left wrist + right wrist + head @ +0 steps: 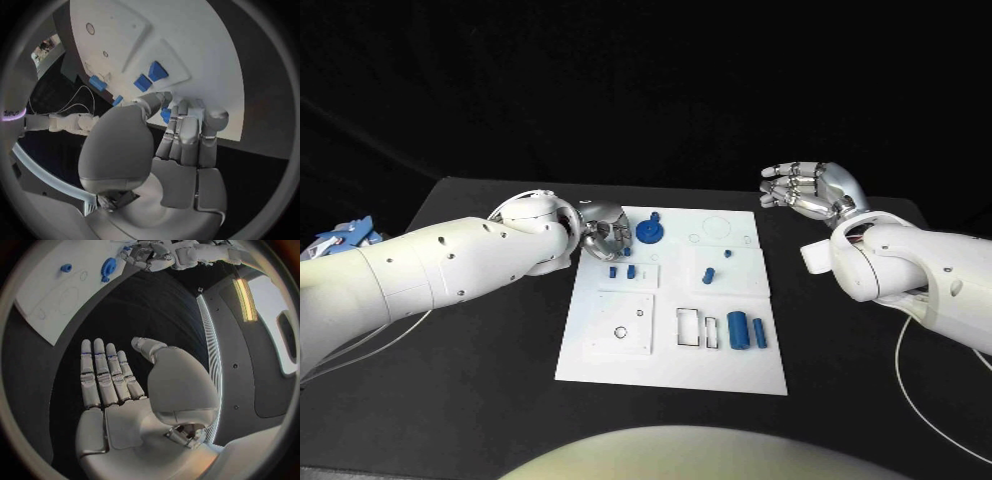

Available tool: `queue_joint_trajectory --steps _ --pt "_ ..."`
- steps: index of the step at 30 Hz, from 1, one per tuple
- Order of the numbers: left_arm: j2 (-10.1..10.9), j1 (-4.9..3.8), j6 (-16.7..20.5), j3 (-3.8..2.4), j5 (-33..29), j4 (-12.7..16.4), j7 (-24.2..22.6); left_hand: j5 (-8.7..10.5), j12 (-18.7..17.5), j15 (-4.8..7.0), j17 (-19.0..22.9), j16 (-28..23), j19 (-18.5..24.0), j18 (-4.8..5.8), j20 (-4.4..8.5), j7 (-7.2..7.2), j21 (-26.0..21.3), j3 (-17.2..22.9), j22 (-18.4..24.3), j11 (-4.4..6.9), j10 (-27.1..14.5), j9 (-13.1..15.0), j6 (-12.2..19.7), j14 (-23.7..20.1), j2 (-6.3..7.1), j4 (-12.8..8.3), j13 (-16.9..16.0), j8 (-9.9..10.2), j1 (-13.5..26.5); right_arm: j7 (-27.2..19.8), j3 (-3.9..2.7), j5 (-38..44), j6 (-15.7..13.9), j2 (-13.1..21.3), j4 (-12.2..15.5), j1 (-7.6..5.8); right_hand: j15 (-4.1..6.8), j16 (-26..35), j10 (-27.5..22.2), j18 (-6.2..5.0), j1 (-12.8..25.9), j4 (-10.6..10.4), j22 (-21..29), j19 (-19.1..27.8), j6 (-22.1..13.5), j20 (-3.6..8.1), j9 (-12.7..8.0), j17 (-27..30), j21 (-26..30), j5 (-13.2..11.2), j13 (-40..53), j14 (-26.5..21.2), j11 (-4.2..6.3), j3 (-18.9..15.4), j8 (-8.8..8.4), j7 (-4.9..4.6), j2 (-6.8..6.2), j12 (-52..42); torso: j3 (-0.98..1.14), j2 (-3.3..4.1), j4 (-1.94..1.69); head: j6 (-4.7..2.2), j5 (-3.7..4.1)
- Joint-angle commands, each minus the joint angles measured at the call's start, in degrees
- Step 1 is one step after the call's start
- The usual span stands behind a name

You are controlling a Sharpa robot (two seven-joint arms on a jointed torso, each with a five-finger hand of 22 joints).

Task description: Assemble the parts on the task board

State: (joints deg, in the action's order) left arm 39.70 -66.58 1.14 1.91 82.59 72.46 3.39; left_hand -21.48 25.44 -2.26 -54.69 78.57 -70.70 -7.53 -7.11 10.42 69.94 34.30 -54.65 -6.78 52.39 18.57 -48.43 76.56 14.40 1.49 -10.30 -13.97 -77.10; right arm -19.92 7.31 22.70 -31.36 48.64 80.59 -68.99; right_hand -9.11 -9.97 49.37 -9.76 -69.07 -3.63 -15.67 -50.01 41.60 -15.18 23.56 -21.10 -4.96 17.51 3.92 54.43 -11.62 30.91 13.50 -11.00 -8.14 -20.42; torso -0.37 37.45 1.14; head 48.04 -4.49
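The white task board (678, 345) lies in the middle of the black table. My left hand (603, 232) is at the board's far left corner, fingers curled down. Thumb and fingers are part open and hold nothing, with a blue round part (653, 232) on the board seen as a blue sliver (165, 114) between the fingertips. Two small blue blocks (622, 270) stand just nearer on a raised plate (164, 56). My right hand (808, 188) hovers off the board's far right corner, and the right hand (115, 385) shows flat fingers holding nothing. The blue round part (109, 266) is beside the left hand (147, 255).
Two blue cylinders (747, 330) lie at the board's near right beside rectangular slots (692, 327). Small blue pegs (710, 274) stand mid-board. A square plate with holes (620, 325) sits near left. Bare black table flanks the board on both sides.
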Motion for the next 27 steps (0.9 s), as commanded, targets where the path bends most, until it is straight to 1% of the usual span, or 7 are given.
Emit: queue_joint_trajectory --steps 1,8,13,15,19,23,27 --pt "0.83 0.06 0.56 -0.08 -0.03 0.21 0.5 -0.37 -0.45 -0.05 0.81 -0.61 0.52 -0.08 -0.31 0.06 -0.47 0.0 0.39 -0.16 -0.74 -0.1 0.18 -0.62 0.41 -0.08 0.02 0.22 0.07 0.66 -0.01 0.86 1.05 0.02 -0.48 0.04 -0.03 0.25 0.24 -0.69 -0.41 0.78 0.3 -0.22 0.46 -0.27 -0.08 0.2 0.25 0.01 -0.12 0.45 -0.13 0.12 -0.08 -4.38 0.56 0.13 -0.01 -0.04 0.02 -0.03 0.05" --pt "3.15 -0.02 2.08 -1.08 -5.27 0.94 -1.68 -0.41 -0.15 -0.18 3.53 -1.61 1.68 -0.45 -0.47 0.1 -1.61 0.23 2.17 -0.25 -0.9 -0.09 -0.37 -1.96 0.12 -0.23 -0.07 0.02 -0.27 3.27 -0.01 6.61 4.37 0.07 -2.47 0.05 2.33 -1.95 4.02 -0.79 -2.99 4.24 0.36 -5.75 3.92 2.03 -0.53 -0.06 -2.34 -1.59 -0.28 7.29 1.8 2.24 0.69 -2.48 0.53 -0.07 0.0 -0.11 -0.07 -0.31 0.31" --pt "5.14 -0.27 4.44 -1.84 -17.32 1.38 -5.42 -0.41 2.33 0.14 10.17 -4.62 5.09 -1.51 -0.3 -0.12 -4.94 0.79 7.21 0.03 0.17 0.21 -2.11 -5.65 -0.8 -0.73 -0.98 -1.16 -1.02 6.8 -0.02 19.11 9.75 0.02 -4.27 0.05 6.37 -7.23 11.39 -0.6 -5.45 7.91 -4.56 -13.69 9.12 6.42 -0.74 -3.0 -10.58 -2.45 0.08 18.41 4.46 -0.32 1.82 -0.17 1.21 -0.55 -0.06 -0.06 0.03 -0.8 1.08" --pt "5.94 -0.35 6.21 -2.0 -25.82 1.57 -8.39 -0.3 3.81 0.41 12.78 -6.06 7.16 -2.1 -0.05 -0.34 -6.95 0.95 10.15 0.33 0.75 0.47 -2.91 -7.26 -1.23 -1.05 -1.57 -1.92 -1.33 8.47 -0.03 27.04 12.14 -0.02 -4.57 0.05 8.48 -12.14 14.82 -0.37 -6.09 9.62 -10.68 -16.21 11.83 9.14 -1.47 -6.49 -18.63 -2.42 0.19 25.22 6.25 -2.44 1.41 1.05 1.69 0.85 -0.05 -0.04 0.06 -0.96 1.59" --pt "7.4 -0.41 8.32 -2.13 -45.19 2.29 -15.04 -0.12 7.41 0.71 21.89 -11.33 11.73 -3.13 0.38 -0.42 -11.91 0.49 16.19 0.73 0.72 0.64 -2.73 -12.72 -2.24 -1.22 -3.07 -2.56 -1.01 11.94 -0.03 41.31 15.94 -0.14 -4.18 0.08 9.46 -18.81 16.69 -0.36 -5.16 10.55 -16.9 -16.58 12.89 10.18 -2.32 -12.14 -26.32 -2.51 0.43 29.16 6.93 -2.28 -0.09 1.55 1.35 3.73 -0.08 0.02 0.14 -1.3 2.34" --pt "8.83 -0.35 8.44 -2.17 -59.2 3.72 -20.03 -0.09 9.18 0.6 23.32 -12.64 12.18 -3.1 0.23 -0.28 -13.46 -0.67 17.17 0.7 0.18 0.65 -2.2 -13.5 -2.96 -0.57 -3.67 -2.74 0.16 14.87 -0.04 51.86 17.37 -0.38 -3.11 0.28 9.3 -26.17 16.36 -0.47 -3.07 10.0 -19.97 -17.03 12.09 9.96 -2.84 -17.72 -30.14 -3.46 0.63 31.08 6.66 -1.9 -1.63 1.23 0.4 6.01 -0.08 0.1 0.16 -1.51 2.71" --pt "9.88 -0.25 7.7 -2.19 -67.2 5.06 -23.18 -0.15 9.73 0.56 23.66 -13.03 12.36 -3.1 0.17 -0.29 -14.27 -1.14 17.68 0.72 0.07 0.66 -2.04 -13.86 -3.2 -0.17 -3.78 -2.85 0.77 16.97 -0.04 58.83 17.09 -0.78 -2.05 0.53 8.71 -49.57 14.05 0.2 -1.66 9.29 -26.92 -19.8 11.45 9.44 -2.84 -37.28 -37.91 -4.5 0.67 32.66 6.04 -0.66 -2.81 1.15 -0.92 8.6 -0.1 0.1 0.1 -1.66 3.13"
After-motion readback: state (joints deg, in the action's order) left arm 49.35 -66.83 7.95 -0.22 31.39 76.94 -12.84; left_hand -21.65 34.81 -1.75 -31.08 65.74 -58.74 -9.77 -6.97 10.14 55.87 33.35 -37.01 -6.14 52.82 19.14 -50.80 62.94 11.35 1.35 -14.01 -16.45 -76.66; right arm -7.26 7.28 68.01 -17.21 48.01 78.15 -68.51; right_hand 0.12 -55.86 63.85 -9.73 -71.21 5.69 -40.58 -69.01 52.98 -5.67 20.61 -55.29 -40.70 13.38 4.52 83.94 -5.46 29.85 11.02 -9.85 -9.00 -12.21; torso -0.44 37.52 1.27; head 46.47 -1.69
